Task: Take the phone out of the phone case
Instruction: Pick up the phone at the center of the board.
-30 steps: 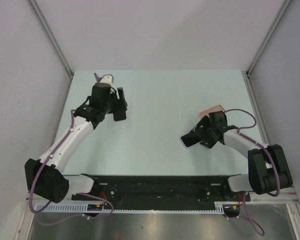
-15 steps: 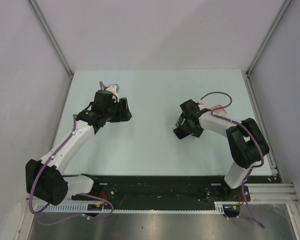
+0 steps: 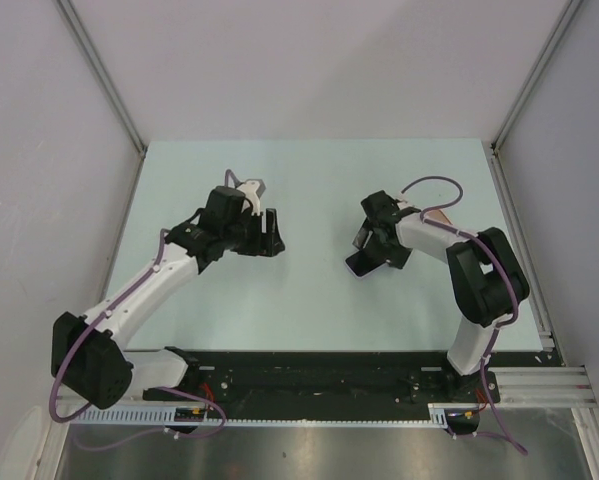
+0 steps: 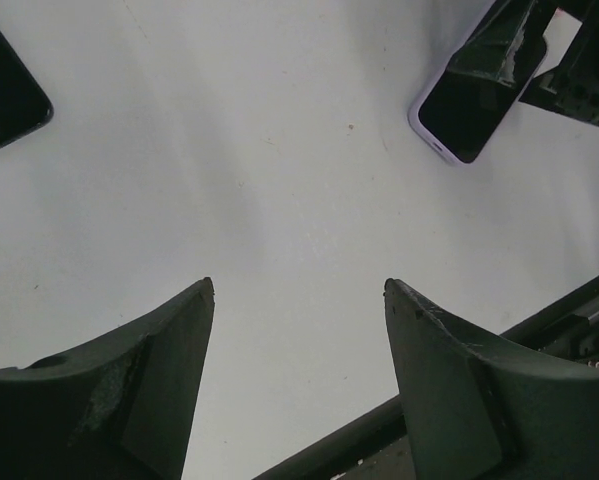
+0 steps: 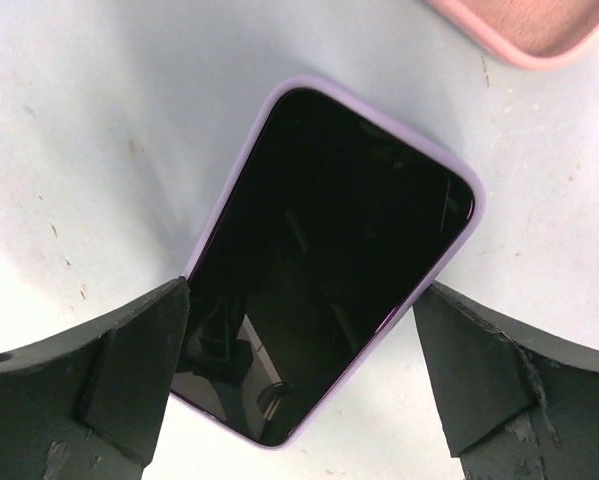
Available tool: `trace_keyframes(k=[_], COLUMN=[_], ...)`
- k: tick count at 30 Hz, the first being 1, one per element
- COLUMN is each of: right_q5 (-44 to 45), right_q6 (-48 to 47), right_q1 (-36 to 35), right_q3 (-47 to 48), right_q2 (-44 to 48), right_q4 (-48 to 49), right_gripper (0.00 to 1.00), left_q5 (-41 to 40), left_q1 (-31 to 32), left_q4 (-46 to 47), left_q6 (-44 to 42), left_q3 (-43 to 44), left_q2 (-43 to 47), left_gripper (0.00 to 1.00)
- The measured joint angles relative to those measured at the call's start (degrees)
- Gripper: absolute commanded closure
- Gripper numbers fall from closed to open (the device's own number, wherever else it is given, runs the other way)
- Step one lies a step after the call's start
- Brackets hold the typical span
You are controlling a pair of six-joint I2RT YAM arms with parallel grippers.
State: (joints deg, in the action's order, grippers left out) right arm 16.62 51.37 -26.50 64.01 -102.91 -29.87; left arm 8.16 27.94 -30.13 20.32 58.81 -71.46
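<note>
Table (image 3: 309, 190): pale green. Left gripper (image 4: 297, 390): fingers apart above the table. Right gripper (image 5: 299, 395): fingers apart, straddling the phone (image 5: 329, 270), which lies flat between them, screen up, in its lilac phone case (image 5: 237, 195). Pink case (image 5: 519, 25): ahead, right of that gripper.

Cased phone (image 3: 358, 264): partly hidden, top view.
Pink case (image 5: 524, 28): cut by top edge.
Dark slab (image 4: 4, 90): cut by left edge.
</note>
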Motion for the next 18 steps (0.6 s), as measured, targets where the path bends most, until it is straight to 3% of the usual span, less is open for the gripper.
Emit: trace_keyframes(k=[10,18], right_q5=[-1.1,-3.0], right_q6=[-2.9,-12.0], right_q1=[2.7,3.0], right_q3=[3.6,13.4], right_q2=[-2.8,-8.7], right_q4=[-0.6,-7.9], right_gripper=[0.00,0.00], left_q5=[0.1,-0.4], left_q1=[2.3,3.0], left_q4=[-0.2,-2.2], left_q6=[-0.2,-2.0], left_q3=[0.0,2.3], left_q2=[-2.9,-4.5], left_gripper=[0.24,0.23])
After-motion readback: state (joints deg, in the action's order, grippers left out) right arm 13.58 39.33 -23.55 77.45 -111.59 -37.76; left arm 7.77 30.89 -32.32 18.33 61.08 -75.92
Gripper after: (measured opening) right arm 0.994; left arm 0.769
